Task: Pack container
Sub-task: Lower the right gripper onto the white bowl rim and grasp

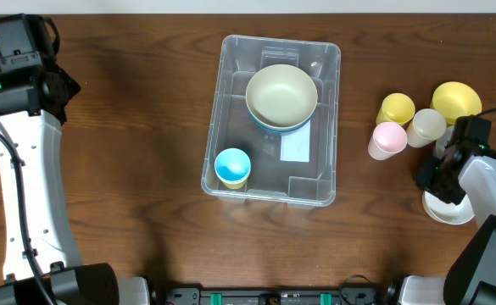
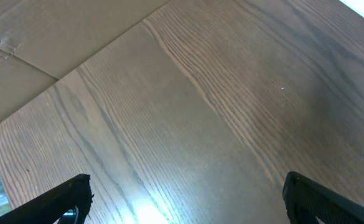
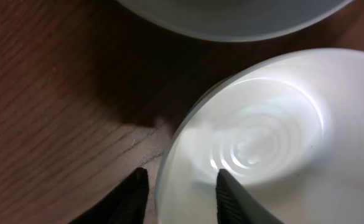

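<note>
A: Overhead shows the container (image 1: pixel 231 102) mid-surface (image 1: pixel 129 169). Right fingers (image 3: pixel 138 196)?
B: Half-open astride the rim of the white bowl (image 3: pixel 275 124); seat them deeper before squeezing, I'd say. Left fingers (image 2: pixel 63 199) hang wide, holding nothing.

**A Big Brown Wooden Table**

The table (image 1: pixel 129 127) is dark brown wood with long lines running through it. A thin pale strip (image 1: pixel 188 7) shows past its far edge. In the left wrist view, a tan surface (image 2: pixel 38 37) lies beyond the table, and a bright shine (image 2: pixel 145 213) sits on the wood.
</note>
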